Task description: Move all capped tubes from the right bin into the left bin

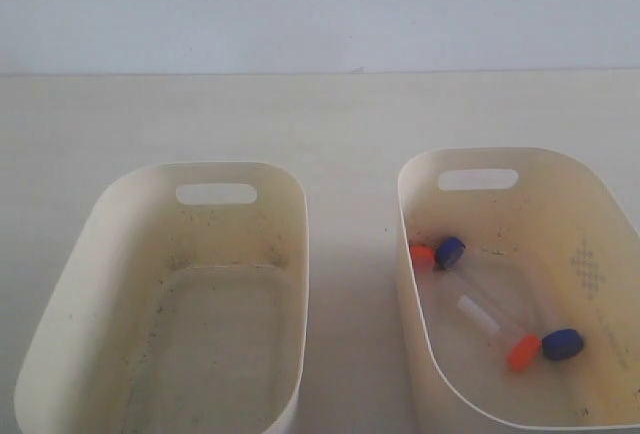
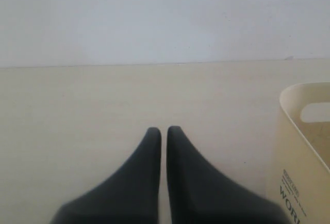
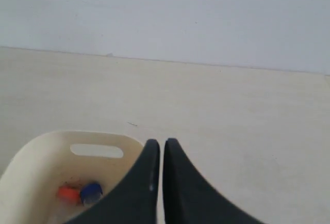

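Observation:
The right bin (image 1: 600, 204), cream with a dot diamond on its inner wall, holds several capped tubes: an orange cap (image 1: 422, 256) and a blue cap (image 1: 450, 251) at its far end, an orange cap (image 1: 522, 352) and a blue cap (image 1: 563, 344) nearer the front. The left bin (image 1: 120, 224) has nothing in it. Neither gripper shows in the exterior view. My left gripper (image 2: 164, 131) is shut and holds nothing, over bare table beside a bin's outer wall (image 2: 296, 152). My right gripper (image 3: 161, 142) is shut and holds nothing, beside the right bin (image 3: 36, 154), where an orange cap (image 3: 67, 192) and a blue cap (image 3: 91, 192) show.
Both bins stand on a pale cream table (image 1: 320, 124) that runs back to a white wall (image 1: 320, 4). A strip of bare table (image 1: 350, 284) separates the two bins.

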You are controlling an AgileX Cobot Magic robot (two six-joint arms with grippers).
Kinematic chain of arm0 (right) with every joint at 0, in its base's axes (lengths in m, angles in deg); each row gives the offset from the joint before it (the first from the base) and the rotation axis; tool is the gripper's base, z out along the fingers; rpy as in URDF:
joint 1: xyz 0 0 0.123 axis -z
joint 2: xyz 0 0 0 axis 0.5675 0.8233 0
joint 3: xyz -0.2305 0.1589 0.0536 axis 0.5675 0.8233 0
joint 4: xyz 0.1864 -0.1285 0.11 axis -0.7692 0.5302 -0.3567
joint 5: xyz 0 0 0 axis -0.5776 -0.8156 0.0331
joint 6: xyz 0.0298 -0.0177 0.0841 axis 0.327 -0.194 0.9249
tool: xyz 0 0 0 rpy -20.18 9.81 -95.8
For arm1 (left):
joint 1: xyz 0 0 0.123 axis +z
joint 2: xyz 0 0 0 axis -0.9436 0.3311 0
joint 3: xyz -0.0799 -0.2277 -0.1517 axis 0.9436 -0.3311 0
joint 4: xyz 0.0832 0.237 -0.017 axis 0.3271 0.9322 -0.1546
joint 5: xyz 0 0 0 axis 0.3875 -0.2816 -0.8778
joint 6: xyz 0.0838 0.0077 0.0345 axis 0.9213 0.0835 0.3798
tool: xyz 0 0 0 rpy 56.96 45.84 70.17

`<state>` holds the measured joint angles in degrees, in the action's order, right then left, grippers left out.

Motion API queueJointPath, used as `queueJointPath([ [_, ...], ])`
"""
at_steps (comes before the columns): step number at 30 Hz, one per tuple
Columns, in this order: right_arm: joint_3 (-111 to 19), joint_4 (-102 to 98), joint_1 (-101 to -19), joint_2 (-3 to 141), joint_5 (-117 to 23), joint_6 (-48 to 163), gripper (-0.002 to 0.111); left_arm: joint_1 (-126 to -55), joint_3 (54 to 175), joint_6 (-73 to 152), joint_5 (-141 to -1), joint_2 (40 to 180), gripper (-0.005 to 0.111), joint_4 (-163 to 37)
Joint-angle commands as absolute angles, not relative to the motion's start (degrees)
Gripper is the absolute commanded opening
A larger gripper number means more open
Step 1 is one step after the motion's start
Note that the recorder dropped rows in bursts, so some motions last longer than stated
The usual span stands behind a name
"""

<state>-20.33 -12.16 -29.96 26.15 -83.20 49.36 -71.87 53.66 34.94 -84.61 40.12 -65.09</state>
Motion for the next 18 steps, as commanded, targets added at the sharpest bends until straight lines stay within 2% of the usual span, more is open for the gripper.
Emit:
queueJointPath([
  [1,-20.5,-17.6,-29.5,26.7,-77.4,48.3,0.002,-71.8,53.8,34.5,-84.2,39.9,0.004,-65.0],
  [5,-20.6,-19.6,-29.6,29.5,-77.9,44.9,0.002,-71.8,53.8,34.5,-84.2,39.9,0.004,-65.0],
  [12,-28.0,-24.0,-30.0,43.1,-93.1,37.4,0.002,-71.8,53.8,34.5,-84.2,39.9,0.004,-65.0],
  [18,-37.3,-23.1,-34.6,55.3,-104.5,37.4,0.0,-71.8,53.8,34.5,-84.2,39.9,0.004,-65.0],
])
